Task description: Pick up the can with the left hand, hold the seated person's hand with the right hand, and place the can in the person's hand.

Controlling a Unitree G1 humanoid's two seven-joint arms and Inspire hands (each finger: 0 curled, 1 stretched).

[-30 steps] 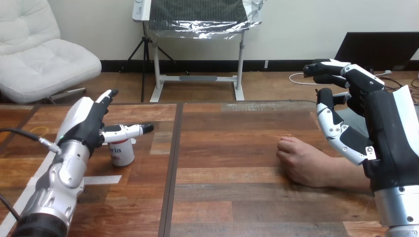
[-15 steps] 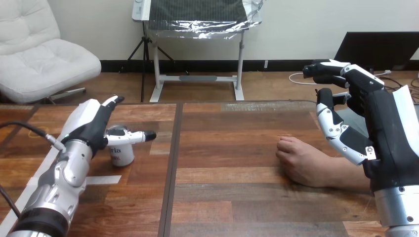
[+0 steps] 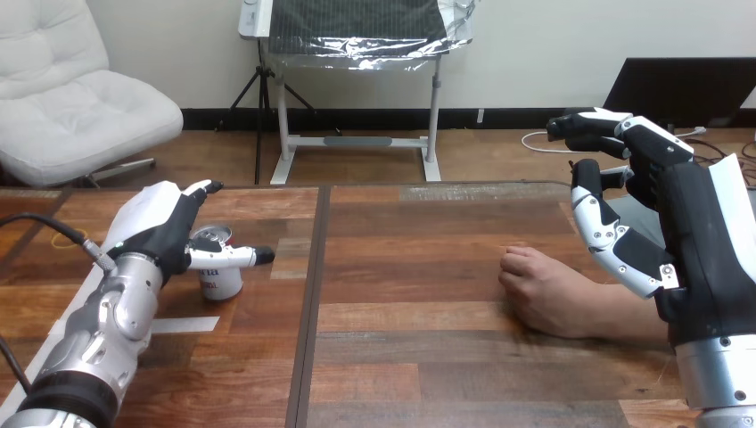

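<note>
The cylindrical white can (image 3: 219, 276) stands near the plank table's (image 3: 428, 357) left edge, flanked but ungrasped by the left hand's (image 3: 165, 227) straight thumb and fingers, lowered since before. The right hand (image 3: 664, 209) is held slack, apart from the person's hand (image 3: 544, 290).

Left hand (image 3: 160, 223) beside upright can (image 3: 221, 280)

Light over my table (image 3: 419, 348) is bright and even, soft, seemingly from overhead, nothing harsh. The wood has a mild sheen, no hot spots. The can (image 3: 221, 283) drops only a faint shadow beside it, same under the person's hand (image 3: 546, 292). My left forearm (image 3: 111, 325) catches small highlights on the silver, and the white shells on my right hand (image 3: 691, 227) aren't blown out.
</note>
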